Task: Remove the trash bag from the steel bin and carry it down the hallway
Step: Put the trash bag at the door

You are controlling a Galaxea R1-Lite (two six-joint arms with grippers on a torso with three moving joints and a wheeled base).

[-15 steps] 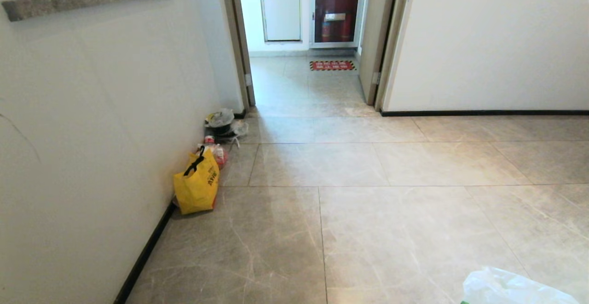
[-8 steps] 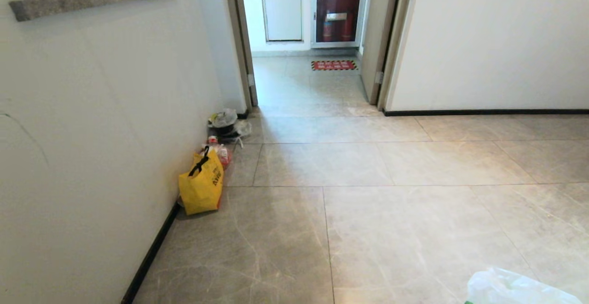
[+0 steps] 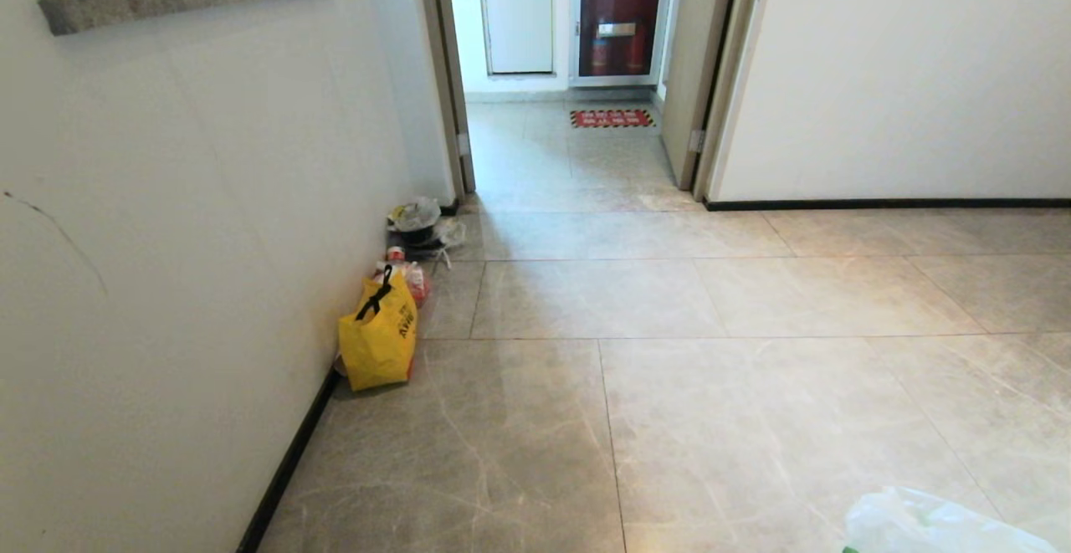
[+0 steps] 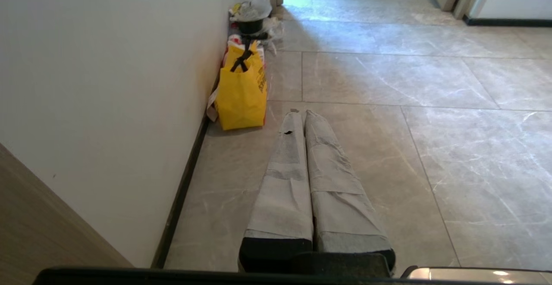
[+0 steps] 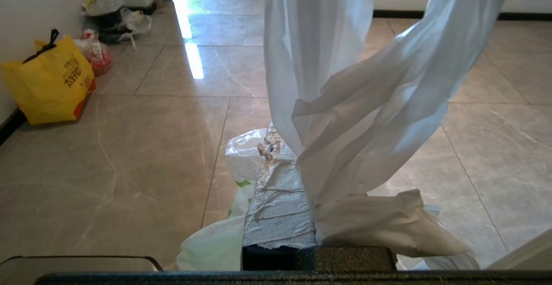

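Hanging from the right tool point(image 5: 282, 155), the trash bag point(image 5: 345, 104) has its white handles clamped between the closed fingers, its body drooping below over the hallway point(image 3: 711, 386) floor tiles. The left tool point(image 4: 302, 114) is closed on nothing, pointing along the floor. A yellow bag point(image 3: 378, 337) with black handles leans against the left wall, other rubbish behind it near the open doorway point(image 3: 577, 76).

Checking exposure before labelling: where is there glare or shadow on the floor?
Right wrist view: a bright glare streak on the floor tiles, running from the doorway; the trash bag glows backlit. Head view: the wall's shadow darkens the floor beside the yellow bag.
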